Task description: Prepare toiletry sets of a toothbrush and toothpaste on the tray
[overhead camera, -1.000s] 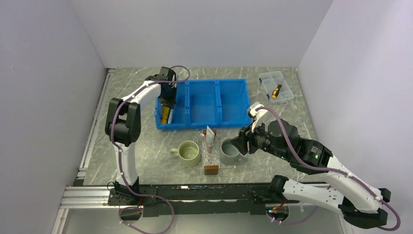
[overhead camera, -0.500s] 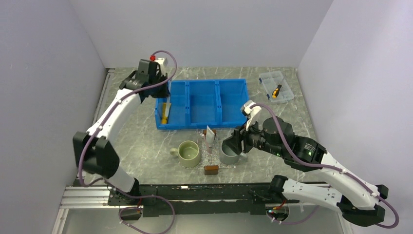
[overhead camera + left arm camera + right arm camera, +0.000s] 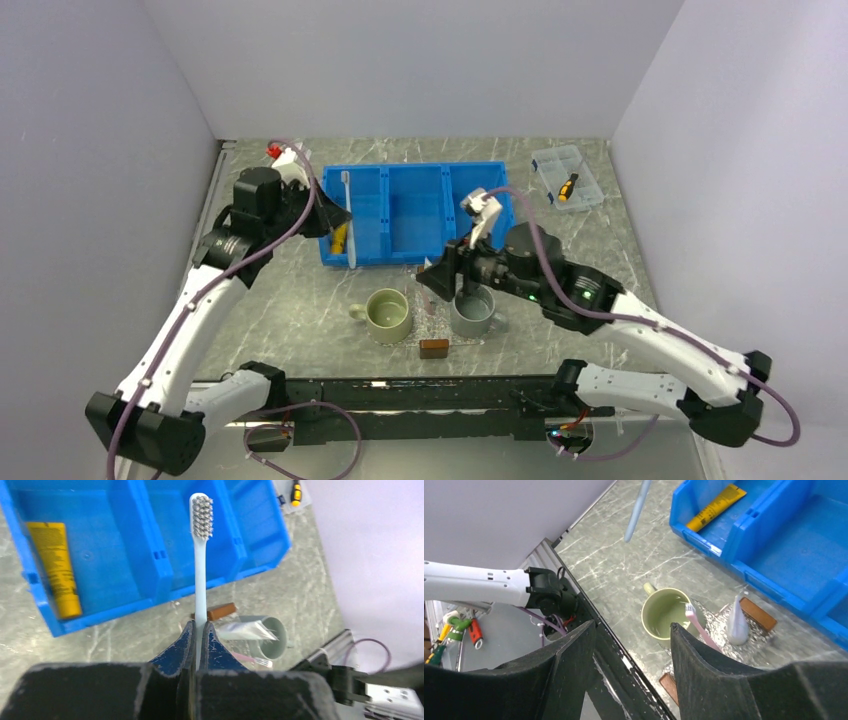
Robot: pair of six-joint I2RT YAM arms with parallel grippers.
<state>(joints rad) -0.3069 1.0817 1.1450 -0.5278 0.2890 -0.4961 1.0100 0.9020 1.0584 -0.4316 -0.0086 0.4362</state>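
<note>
My left gripper (image 3: 199, 625) is shut on the handle of the pale blue toothbrush (image 3: 201, 555) and holds it in the air by the blue bin's left compartment, bristles away from me. It also shows in the top view (image 3: 348, 215) and the right wrist view (image 3: 636, 512). My right gripper (image 3: 633, 627) is open and empty above the tray and the green mug. The clear tray (image 3: 719, 642) with brown block handles (image 3: 758, 614) lies between the mugs. A white toothpaste tube (image 3: 737, 622) stands on it near the far handle.
A green mug (image 3: 388, 315) stands left of the tray and a grey mug (image 3: 472, 312) right of it. A pink toothbrush (image 3: 696, 625) leans by them. The blue bin (image 3: 415, 210) holds a yellow tube (image 3: 54, 567). A clear lidded box (image 3: 567, 178) sits at the back right.
My left arm has risen out of the bin's left compartment and swung left and nearer, now holding the toothbrush. My right gripper has moved left from the grey mug to above the tray.
</note>
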